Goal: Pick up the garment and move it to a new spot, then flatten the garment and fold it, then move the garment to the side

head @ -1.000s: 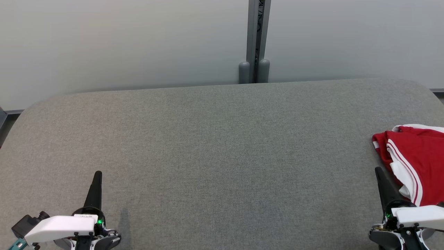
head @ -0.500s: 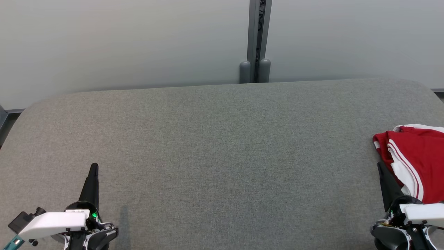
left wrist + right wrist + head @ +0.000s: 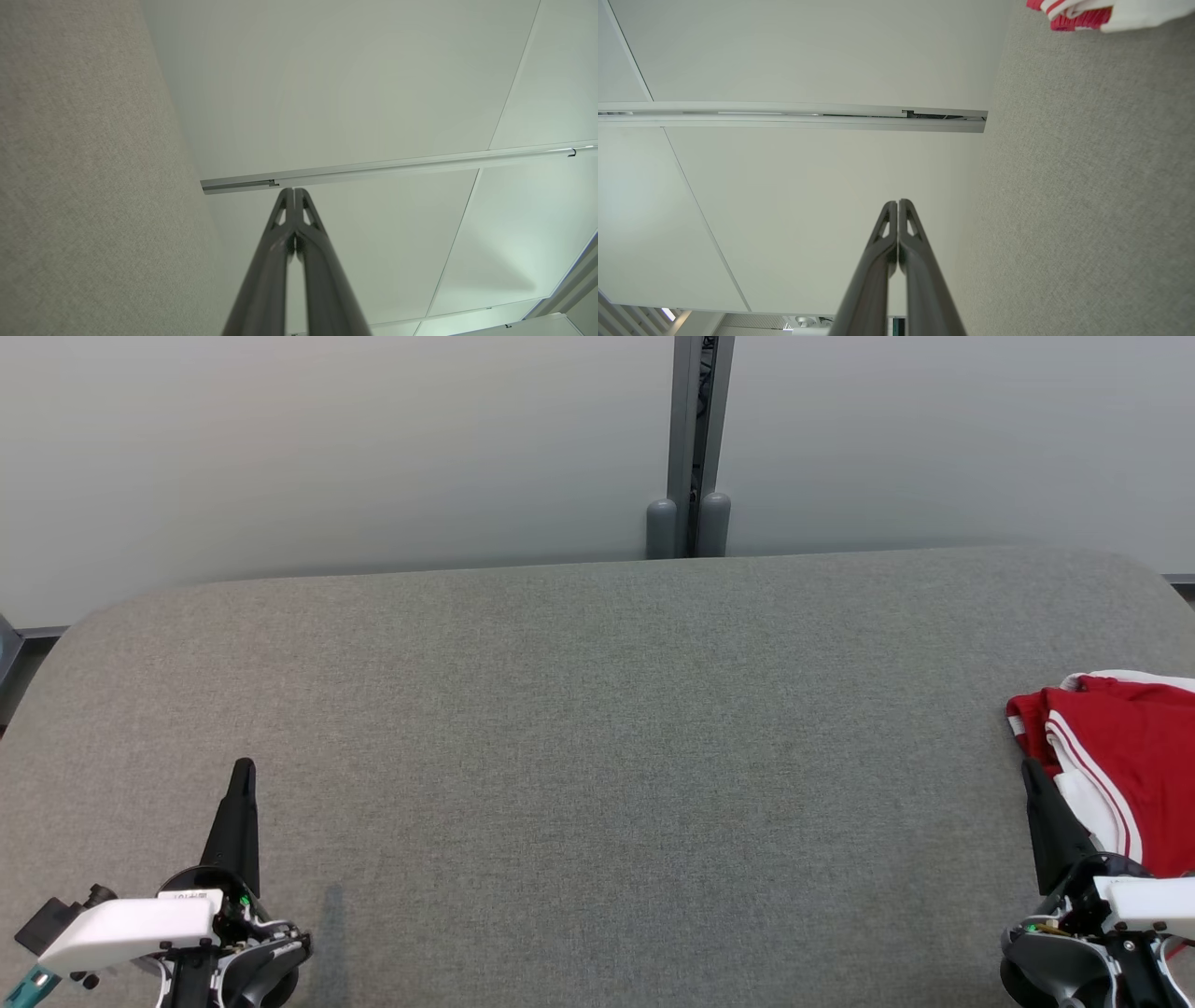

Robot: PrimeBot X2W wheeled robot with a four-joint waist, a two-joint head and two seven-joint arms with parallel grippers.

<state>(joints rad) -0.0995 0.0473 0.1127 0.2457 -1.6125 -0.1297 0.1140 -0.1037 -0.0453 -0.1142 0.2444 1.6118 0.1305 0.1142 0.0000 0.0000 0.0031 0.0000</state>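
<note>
The garment [image 3: 1125, 756], red with white stripes, lies folded at the right edge of the grey table [image 3: 597, 756], partly cut off by the picture's edge. Its red and white hem [image 3: 1083, 14] also shows at the top right of the right wrist view. My right gripper [image 3: 1032, 770] is shut and empty, its fingers [image 3: 896, 219] pressed together, just left of the garment's near edge. My left gripper [image 3: 243, 770] hovers over the table's near left, shut and empty, with its fingertips [image 3: 293, 193] touching each other.
A pale partition wall [image 3: 327, 448] runs behind the table, with a grey metal post [image 3: 691, 439] at its middle. The table's far corners are rounded. Broad bare grey cloth stretches between the two grippers.
Both grippers have risen slightly in the head view, with their tips now reaching a little further up. The garment has stayed put.
</note>
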